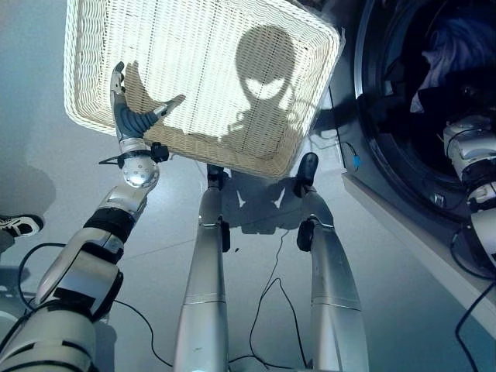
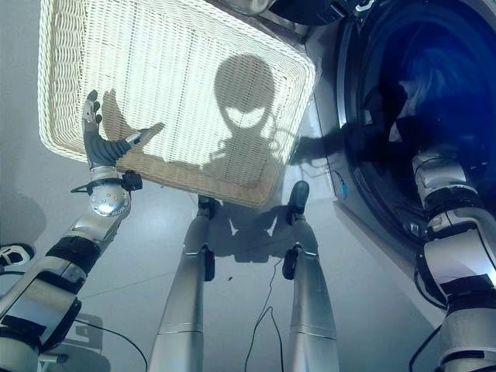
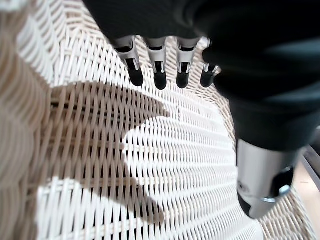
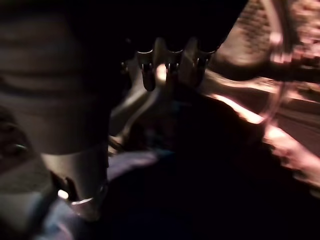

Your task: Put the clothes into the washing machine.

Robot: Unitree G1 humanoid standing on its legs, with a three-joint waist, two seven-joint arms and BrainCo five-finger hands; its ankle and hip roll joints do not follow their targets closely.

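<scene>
White wicker forms the basket (image 1: 209, 70) on the floor (image 1: 62, 163) in the left eye view, its long axis running from the robot's left toward the washing machine (image 1: 403, 116) on the right, one corner nearly reaching the machine's front. The left hand (image 1: 128, 108) is raised just inside the near rim, fingers pointing forward and slightly down and thumb spread wide, holding nothing. Bluish clothes (image 1: 457, 46) lie inside the dark drum, deep in the round opening. A person's shoe (image 1: 19, 225) rests at the far left on the floor.

Seen from the right eye view, the right arm reaches into the drum opening, and the right hand is hidden in the dark past the door ring (image 2: 349, 155), so I cannot tell from here how its fingers stand. Bare floor lies between basket and machine.

Over the left wrist, straight fingers (image 3: 160, 75) hover above the bare woven basket bottom.

Over the right wrist, the right hand (image 4: 170, 65) extends its fingers above dark blue cloth inside the drum; whether they grip is unclear.
</scene>
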